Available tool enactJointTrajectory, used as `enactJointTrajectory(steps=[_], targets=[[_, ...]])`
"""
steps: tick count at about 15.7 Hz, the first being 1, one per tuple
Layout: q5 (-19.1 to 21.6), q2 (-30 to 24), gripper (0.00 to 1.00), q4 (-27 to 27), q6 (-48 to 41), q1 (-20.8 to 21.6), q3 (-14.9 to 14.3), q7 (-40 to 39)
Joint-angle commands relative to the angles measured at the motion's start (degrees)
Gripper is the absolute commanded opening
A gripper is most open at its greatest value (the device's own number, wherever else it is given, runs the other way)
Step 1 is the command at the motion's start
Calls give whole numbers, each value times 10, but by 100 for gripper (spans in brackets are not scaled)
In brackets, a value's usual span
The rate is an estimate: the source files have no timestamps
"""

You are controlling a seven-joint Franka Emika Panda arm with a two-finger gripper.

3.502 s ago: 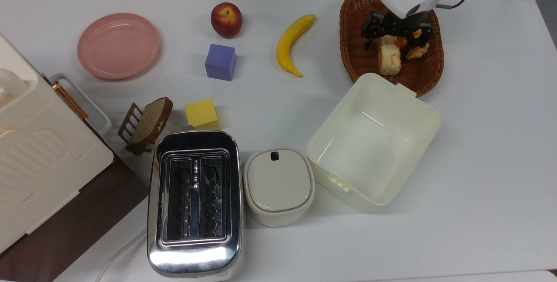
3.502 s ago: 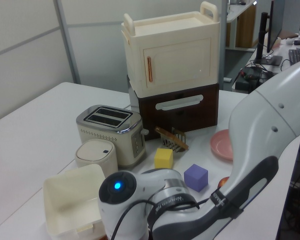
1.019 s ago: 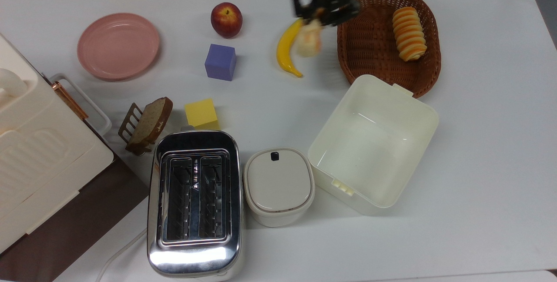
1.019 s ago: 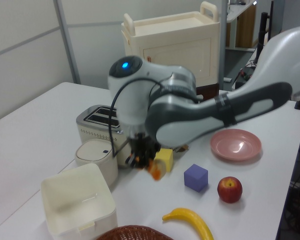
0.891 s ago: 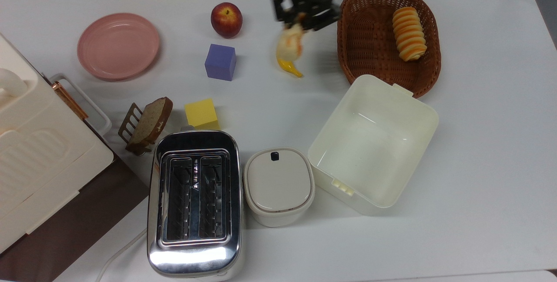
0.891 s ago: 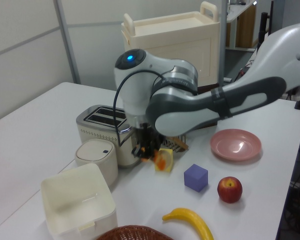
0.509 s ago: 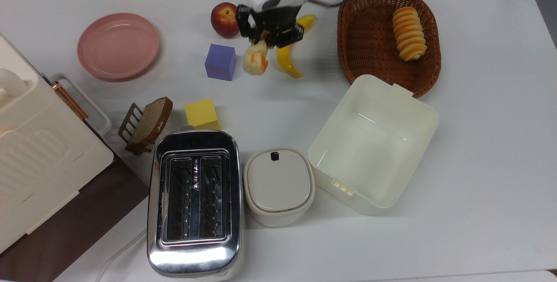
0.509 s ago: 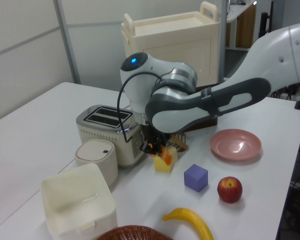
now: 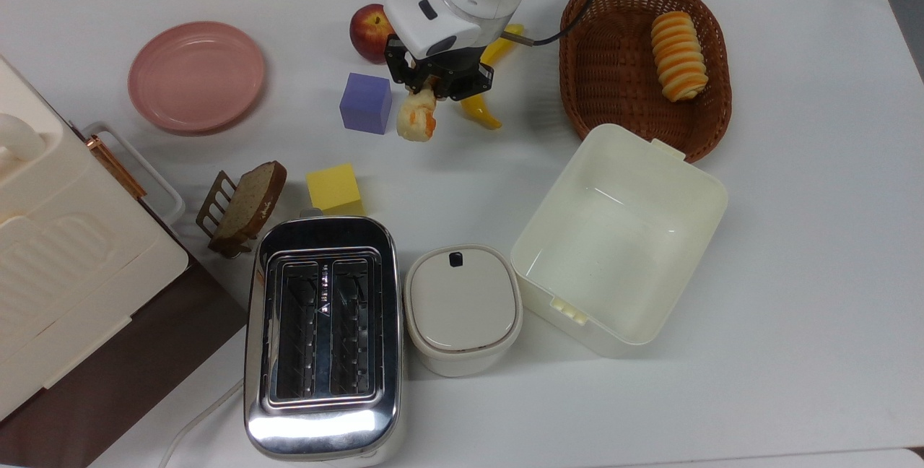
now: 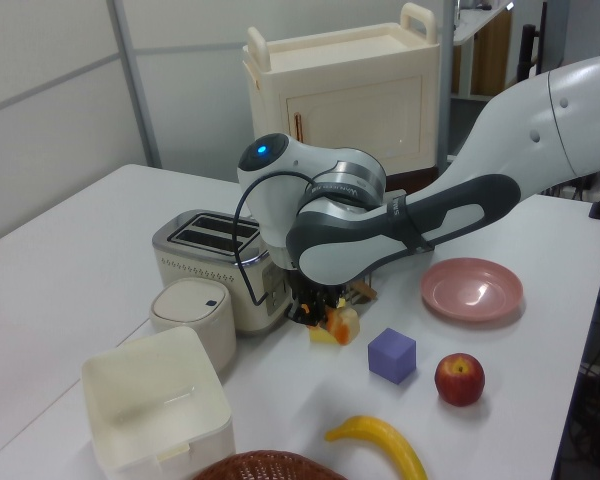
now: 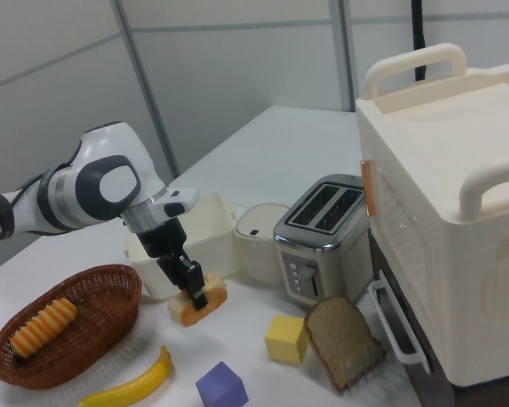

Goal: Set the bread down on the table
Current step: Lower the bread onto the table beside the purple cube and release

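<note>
- The claw clamps the bread, which hangs below it, well above the desk.
- The right view shows its black fingers pinching the bun's top; the top view shows the purple cube beside it.

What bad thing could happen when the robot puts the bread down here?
The bread is held in the gripper well above the table, close beside the purple block and the banana. If the arm drifts sideways, it might bump either one. The gripper holds the bread around its middle, tilted, so on release it may tip or roll instead of settling flat.
</note>
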Motion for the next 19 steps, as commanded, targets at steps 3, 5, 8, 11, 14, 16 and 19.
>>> enactJointTrajectory(steps=[3,5,8,11,14,16,19], targets=[[9,-11,100,-11,4,4,-8,-15],[8,-12,100,-10,4,4,-10,-15],[9,-22,100,-8,4,-2,-14,-9],[9,-50,100,1,-18,-16,-18,-17],[25,-74,100,32,-90,-41,-29,-83],[82,-90,100,57,-138,-80,-32,-174],[152,-90,100,125,-219,-160,-13,-242]])
